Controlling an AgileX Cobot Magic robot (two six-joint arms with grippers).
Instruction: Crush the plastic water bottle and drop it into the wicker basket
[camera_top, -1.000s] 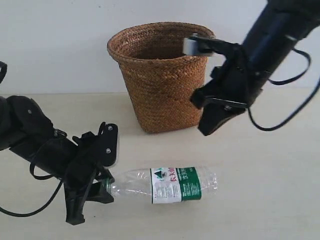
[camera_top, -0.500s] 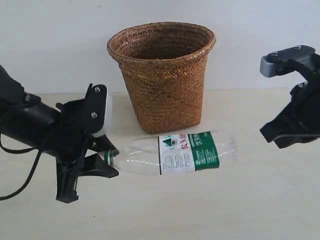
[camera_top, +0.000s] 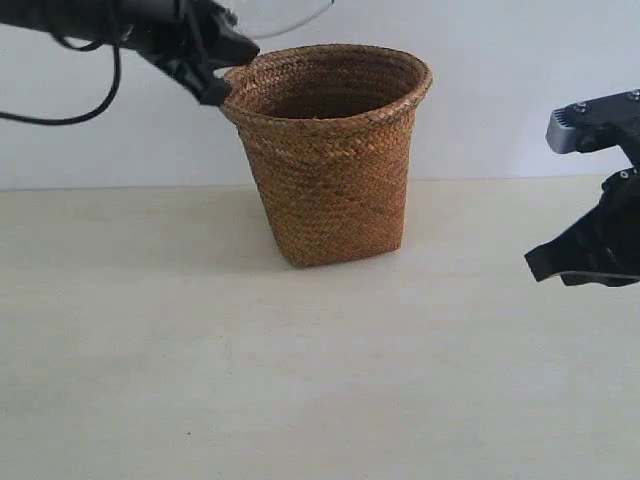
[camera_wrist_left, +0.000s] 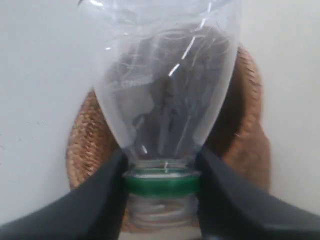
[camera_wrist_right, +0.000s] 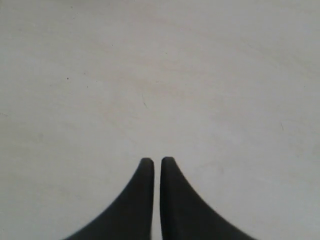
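My left gripper (camera_wrist_left: 161, 172) is shut on the neck of the plastic water bottle (camera_wrist_left: 165, 95), at its green cap ring. In the exterior view that gripper (camera_top: 222, 62) sits high at the top left, just beside the rim of the wicker basket (camera_top: 328, 170), and only a sliver of the clear bottle (camera_top: 285, 12) shows at the top edge. Through the bottle, the left wrist view shows the basket's round rim (camera_wrist_left: 87, 135) below. My right gripper (camera_wrist_right: 156, 161) is shut with nothing in it, well above the table at the right (camera_top: 585, 262).
The pale table (camera_top: 300, 380) stretches in front of the basket, with a white wall (camera_top: 500, 90) behind. The right arm's black body and cables sit at the right edge.
The left gripper has lifted the bottle off the table, up to the basket's rim at the top left. The right gripper has withdrawn to the right and stays raised there.
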